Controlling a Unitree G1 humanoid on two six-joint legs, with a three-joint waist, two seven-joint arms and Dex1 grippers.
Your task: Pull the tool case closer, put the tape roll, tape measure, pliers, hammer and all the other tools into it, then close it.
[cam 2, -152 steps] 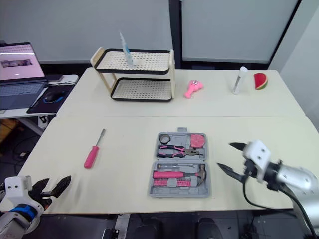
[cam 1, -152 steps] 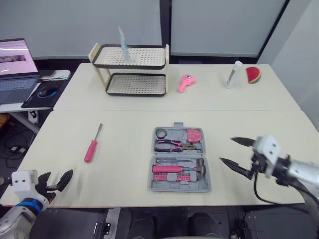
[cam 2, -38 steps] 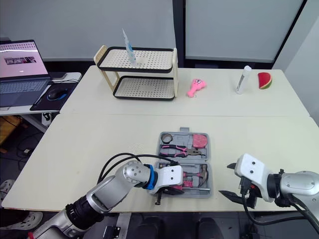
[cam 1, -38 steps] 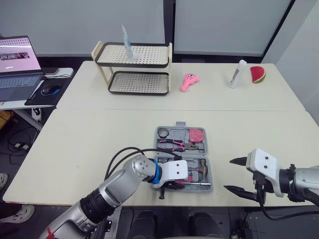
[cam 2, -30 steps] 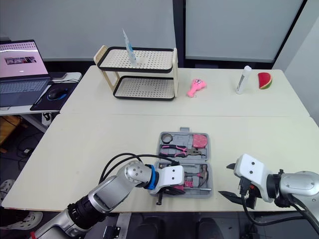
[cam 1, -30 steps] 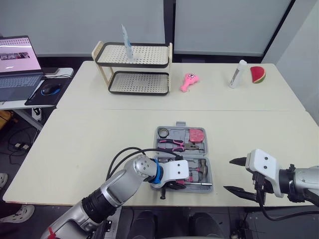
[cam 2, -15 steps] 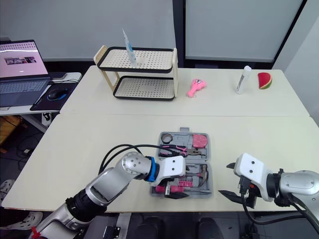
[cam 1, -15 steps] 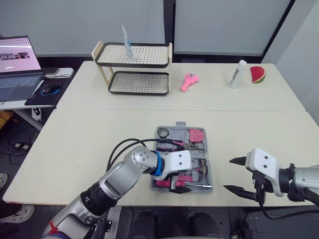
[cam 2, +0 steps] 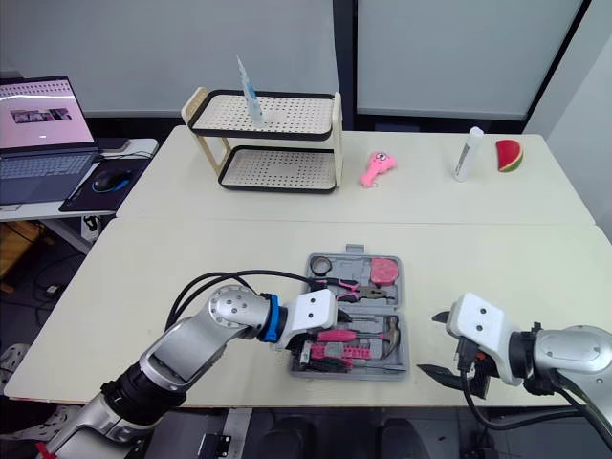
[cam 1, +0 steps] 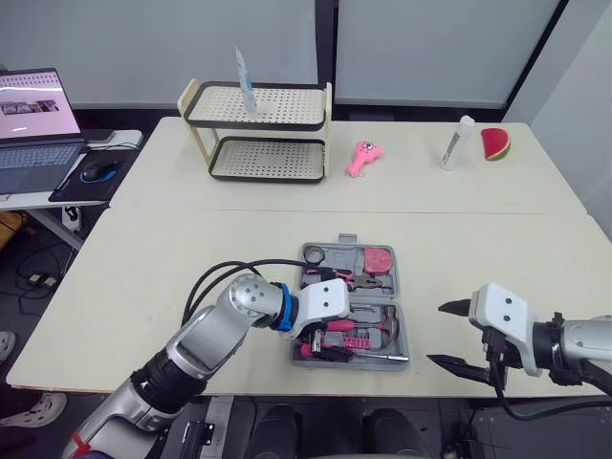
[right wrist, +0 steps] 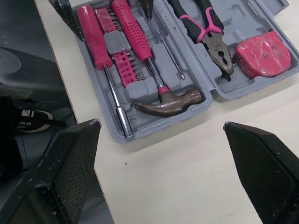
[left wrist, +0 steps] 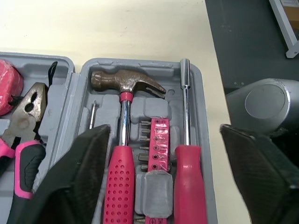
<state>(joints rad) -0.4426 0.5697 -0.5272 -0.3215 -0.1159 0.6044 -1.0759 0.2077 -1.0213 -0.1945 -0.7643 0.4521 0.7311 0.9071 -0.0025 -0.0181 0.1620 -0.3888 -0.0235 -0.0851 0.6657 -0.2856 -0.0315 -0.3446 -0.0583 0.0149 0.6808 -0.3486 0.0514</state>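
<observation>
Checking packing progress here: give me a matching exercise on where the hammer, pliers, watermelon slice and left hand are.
1 hammer
2 pliers
3 watermelon slice
4 left hand

A far table, right end
B tool case, half nearer the robot
C tool case, half farther from the robot
D open, above the tool case

Pairs: 1-B, 2-C, 3-A, 4-D

both head eyes look forward and down from high over the pale cream desk (cam 1: 172, 258). the left wrist camera hangs close above the open grey plastic tool case (left wrist: 108, 112) — the right wrist camera shares it, from the opposite end, less near.
</observation>
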